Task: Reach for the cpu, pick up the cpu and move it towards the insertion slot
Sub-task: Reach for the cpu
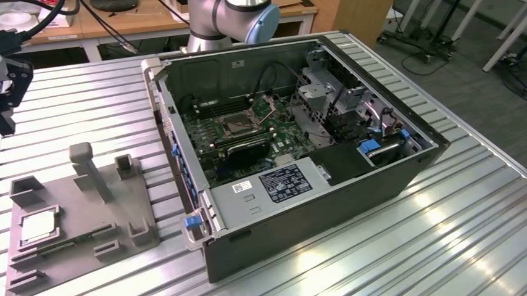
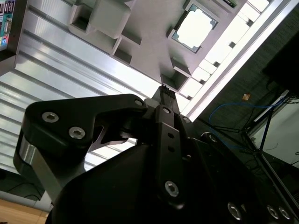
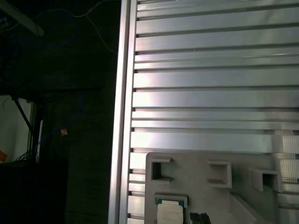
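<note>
The cpu [image 1: 37, 227] lies flat in a recess of the grey plastic tray [image 1: 82, 209] at the exterior view's lower left, its pale metal top facing up. It also appears in both wrist views, as the cpu [image 2: 195, 29] and the cpu [image 3: 169, 213], seated in the tray [image 3: 205, 196]. My gripper [image 1: 7, 117] hangs above the table at the exterior view's far left edge, behind the tray and well apart from the chip. The black gripper [image 2: 164, 93] points almost straight down. The insertion slot [image 1: 239, 124] sits on the green board inside the open computer case.
The open computer case [image 1: 329, 185] lies on the slatted aluminium table [image 1: 461, 234]. Tall raised blocks [image 1: 86, 166] stand on the tray near the chip. The table's edge [image 3: 124, 116] runs close by the tray, with dark floor and cables beyond. The arm's base [image 1: 231, 18] stands behind the case.
</note>
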